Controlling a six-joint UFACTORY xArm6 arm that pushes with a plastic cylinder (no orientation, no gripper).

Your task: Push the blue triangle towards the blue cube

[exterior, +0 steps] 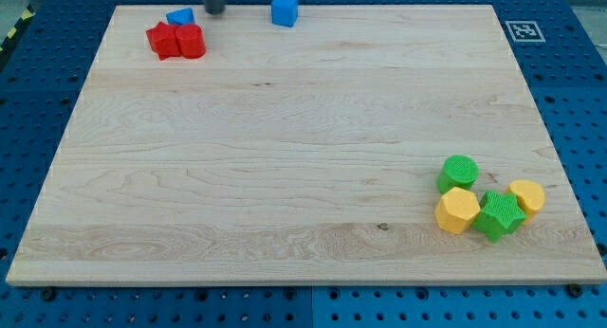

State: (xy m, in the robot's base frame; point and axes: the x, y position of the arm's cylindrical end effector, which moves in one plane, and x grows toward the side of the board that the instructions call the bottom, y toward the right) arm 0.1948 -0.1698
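Note:
The blue triangle (180, 17) lies at the view's top left, partly hidden behind two red blocks and touching them. The blue cube (285, 8) sits near the top edge, to the right of the triangle. My tip (214, 12) is a dark rod end at the top edge, just right of the blue triangle and left of the blue cube, between the two. It stands close to the triangle; I cannot tell whether it touches it.
Two red blocks (176, 41) sit pressed together in front of the blue triangle. At the view's bottom right is a cluster: a green cylinder (459, 172), a yellow hexagon (457, 210), a green star (499, 215) and a yellow block (527, 196). The wooden board (285, 157) lies on a blue pegboard.

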